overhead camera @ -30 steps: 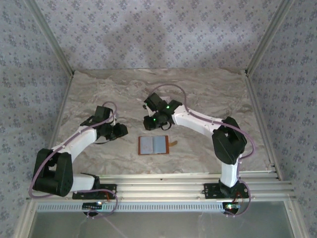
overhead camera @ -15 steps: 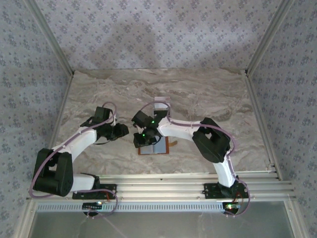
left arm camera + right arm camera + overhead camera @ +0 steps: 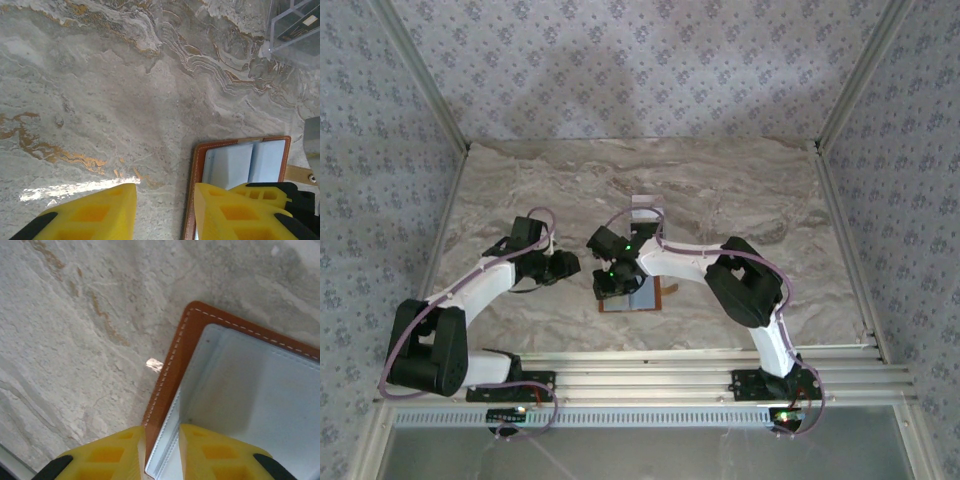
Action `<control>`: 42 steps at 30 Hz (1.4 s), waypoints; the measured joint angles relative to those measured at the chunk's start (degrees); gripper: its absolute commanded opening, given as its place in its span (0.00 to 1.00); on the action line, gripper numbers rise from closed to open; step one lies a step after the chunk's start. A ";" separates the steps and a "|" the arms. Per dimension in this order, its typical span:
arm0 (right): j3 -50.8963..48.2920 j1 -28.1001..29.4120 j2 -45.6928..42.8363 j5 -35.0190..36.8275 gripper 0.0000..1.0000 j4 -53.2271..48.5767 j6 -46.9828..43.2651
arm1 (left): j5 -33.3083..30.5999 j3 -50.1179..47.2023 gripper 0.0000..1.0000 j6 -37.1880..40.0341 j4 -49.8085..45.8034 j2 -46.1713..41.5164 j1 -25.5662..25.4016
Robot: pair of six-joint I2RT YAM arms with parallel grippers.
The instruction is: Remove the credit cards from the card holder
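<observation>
The card holder point(image 3: 170, 375) looks like brown stitched leather with a smooth, matt grey-blue lining. The tabletop point(image 3: 100, 100) resembles veined marble, faintly glossy. A clear plastic stand point(image 3: 295, 30) looks shiny.

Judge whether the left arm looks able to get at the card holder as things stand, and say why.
Probably yes, but only its left edge. The left gripper hangs open beside the card holder with bare table between. The right gripper already straddles a corner of its grey-blue lining, crowding the rest.

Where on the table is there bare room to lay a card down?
Free: the marble table left of the clear stand, and the stretch right of the strap tab. Crowded: around the wallet, with both grippers close.
</observation>
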 measured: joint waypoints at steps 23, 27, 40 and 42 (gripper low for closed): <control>-1.81 0.04 -3.28 9.18 0.37 -7.45 0.15 | 0.81 0.00 0.36 0.00 -0.02 0.24 0.00; -1.81 0.04 -3.50 12.28 0.38 -9.97 0.42 | 0.85 0.00 0.36 0.00 -0.02 0.72 0.00; -1.20 0.26 -3.50 19.34 0.43 -17.51 1.84 | 1.25 0.00 0.36 0.00 0.00 1.01 0.00; -1.16 0.26 -3.52 19.71 0.44 -17.90 1.92 | 1.25 0.00 0.36 0.00 0.00 1.01 0.00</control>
